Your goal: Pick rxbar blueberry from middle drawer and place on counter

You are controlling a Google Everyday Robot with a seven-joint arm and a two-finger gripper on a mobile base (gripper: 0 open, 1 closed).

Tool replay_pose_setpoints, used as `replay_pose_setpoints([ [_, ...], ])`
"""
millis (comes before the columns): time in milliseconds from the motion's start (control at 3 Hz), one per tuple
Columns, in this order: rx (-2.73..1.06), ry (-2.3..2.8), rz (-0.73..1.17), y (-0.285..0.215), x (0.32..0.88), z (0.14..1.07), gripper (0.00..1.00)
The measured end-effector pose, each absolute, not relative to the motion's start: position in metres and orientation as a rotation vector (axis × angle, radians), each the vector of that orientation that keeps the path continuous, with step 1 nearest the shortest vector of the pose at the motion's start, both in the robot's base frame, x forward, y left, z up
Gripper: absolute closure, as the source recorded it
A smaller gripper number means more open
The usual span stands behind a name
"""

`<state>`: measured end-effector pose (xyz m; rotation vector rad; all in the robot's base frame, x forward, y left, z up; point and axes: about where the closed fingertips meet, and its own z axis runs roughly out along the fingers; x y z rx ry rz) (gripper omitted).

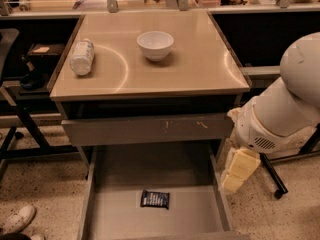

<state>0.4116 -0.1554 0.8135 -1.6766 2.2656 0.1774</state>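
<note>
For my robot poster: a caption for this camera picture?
Gripper hangs beside the open middle drawer, rxbar blueberry lying inside.

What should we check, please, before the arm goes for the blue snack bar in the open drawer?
1. Drawer pulled out: ok.
2. Snack bar in sight, flat on the drawer floor near the front: ok.
3. Nothing lying on top of the bar: ok.
4. Pincer above the bar: not ok; it hangs outside the drawer's right-hand wall.
5. Free spot on the counter: ok; the bowl and the lying bottle leave the front bare.
</note>
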Motion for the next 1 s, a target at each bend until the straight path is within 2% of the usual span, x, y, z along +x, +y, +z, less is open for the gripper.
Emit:
replay_pose_setpoints([
  [333, -1.677, 2.265, 0.177, -0.155, 0.412, 0.814, 0.0],
  [1000, -1.703, 2.337, 0.276, -0.141, 0.409, 0.706, 0.0],
])
